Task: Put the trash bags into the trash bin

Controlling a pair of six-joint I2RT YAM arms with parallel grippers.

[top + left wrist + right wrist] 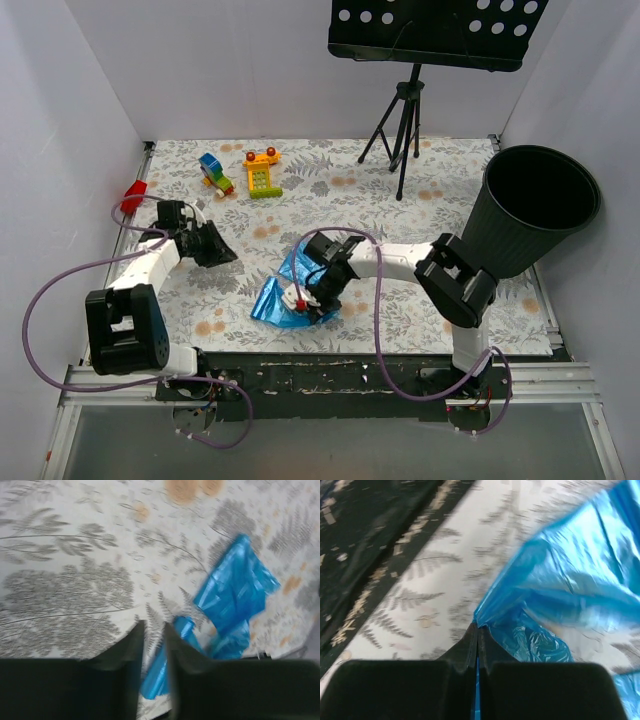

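A crinkly, translucent blue trash bag (272, 300) lies loose near the table's front edge, and it also shows in the left wrist view (235, 592). My right gripper (310, 300) is shut on it. In the right wrist view the fingers (478, 627) pinch an edge of the blue film (570, 580), which runs on between them. My left gripper (222, 255) sits to the left, apart from the bag. Its fingers (154, 627) are shut to a thin slit with nothing gripped. The black trash bin (515, 240) stands at the far right, tilted, with its mouth up.
A black music stand (425, 30) on a tripod (400, 120) stands at the back. Toy blocks (215, 175) and a yellow toy (262, 172) lie at the back left. A red object (133, 195) sits by the left wall. The dark front edge (360, 540) is close to the bag.
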